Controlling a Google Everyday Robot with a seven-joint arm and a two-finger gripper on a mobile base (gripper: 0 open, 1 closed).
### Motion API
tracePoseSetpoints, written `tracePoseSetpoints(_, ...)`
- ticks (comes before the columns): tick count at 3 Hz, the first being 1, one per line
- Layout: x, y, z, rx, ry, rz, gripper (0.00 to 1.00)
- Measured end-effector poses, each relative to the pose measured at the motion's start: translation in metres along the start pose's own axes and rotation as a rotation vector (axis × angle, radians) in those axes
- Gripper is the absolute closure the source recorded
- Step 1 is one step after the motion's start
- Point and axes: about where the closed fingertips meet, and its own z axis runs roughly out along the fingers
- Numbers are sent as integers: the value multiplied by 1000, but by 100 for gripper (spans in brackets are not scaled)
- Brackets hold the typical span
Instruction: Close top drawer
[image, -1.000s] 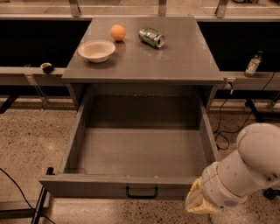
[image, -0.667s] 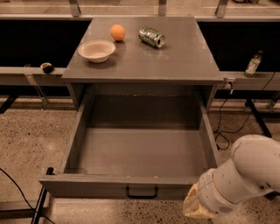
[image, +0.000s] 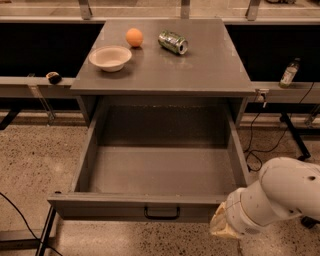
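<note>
Front right of open top drawer (image: 100, 209): gripper (image: 223, 228), near corner.

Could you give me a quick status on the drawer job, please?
Claw low at the top drawer front's right corner. Drawer wide open. Bowl, orange, can on cabinet top, out of the way.
</note>
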Motion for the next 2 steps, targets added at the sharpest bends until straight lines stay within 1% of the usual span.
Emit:
tracePoseSetpoints(1,-9,-10,-7,83,-9,-14,100)
tracePoseSetpoints(2,-19,-31,-9,193,-6,-33,100)
